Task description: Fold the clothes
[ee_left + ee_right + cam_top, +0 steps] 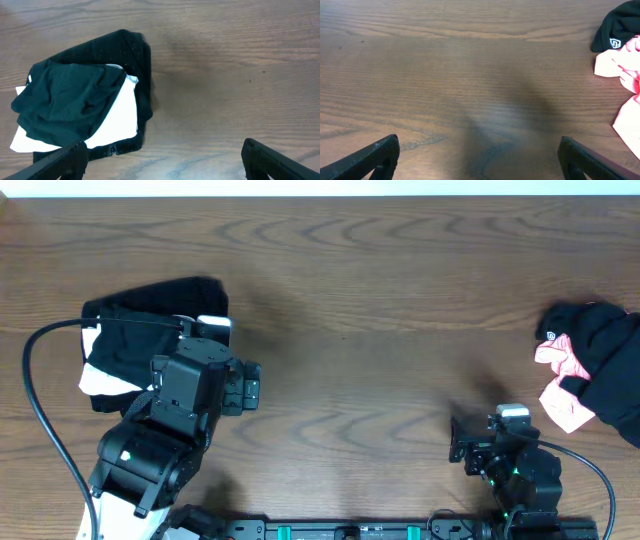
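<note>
At the table's left end, my left arm covers the near corner of the black pile in the overhead view. The white garment lies mostly under a black shirt, and only its edges show, so I cannot tell its shape. At the table's right end, the pink garment and the black garment beside it run off the picture's edge. Its white logo is too small to read. The bottom edge cuts off my left fingers and right fingers.
</note>
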You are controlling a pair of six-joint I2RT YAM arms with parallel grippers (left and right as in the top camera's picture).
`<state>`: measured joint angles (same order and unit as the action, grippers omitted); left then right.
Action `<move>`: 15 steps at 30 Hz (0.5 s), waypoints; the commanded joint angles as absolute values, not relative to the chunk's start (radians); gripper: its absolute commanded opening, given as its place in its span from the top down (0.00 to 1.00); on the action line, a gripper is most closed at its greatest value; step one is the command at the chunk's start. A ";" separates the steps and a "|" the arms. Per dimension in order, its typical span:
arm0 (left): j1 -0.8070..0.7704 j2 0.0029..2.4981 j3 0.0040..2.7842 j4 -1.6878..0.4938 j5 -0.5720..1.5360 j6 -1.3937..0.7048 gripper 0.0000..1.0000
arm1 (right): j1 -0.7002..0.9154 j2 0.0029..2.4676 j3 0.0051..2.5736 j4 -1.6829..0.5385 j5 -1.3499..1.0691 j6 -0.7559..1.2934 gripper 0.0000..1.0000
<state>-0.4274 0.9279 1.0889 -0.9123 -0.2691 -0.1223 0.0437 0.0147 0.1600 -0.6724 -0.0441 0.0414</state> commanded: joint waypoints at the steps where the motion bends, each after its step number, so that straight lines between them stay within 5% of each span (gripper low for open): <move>1: -0.431 0.929 1.100 -0.913 -0.281 -0.105 0.02 | 0.052 0.010 0.157 -0.673 -0.030 0.055 0.01; 15: -0.430 0.876 1.055 -0.912 -0.281 -0.105 0.02 | 0.052 0.010 0.157 -0.673 -0.030 0.055 0.01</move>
<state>-0.4274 0.9142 1.0843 -0.9112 -0.2691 -0.1223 0.0437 0.0147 0.1600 -0.6724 -0.0441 0.0414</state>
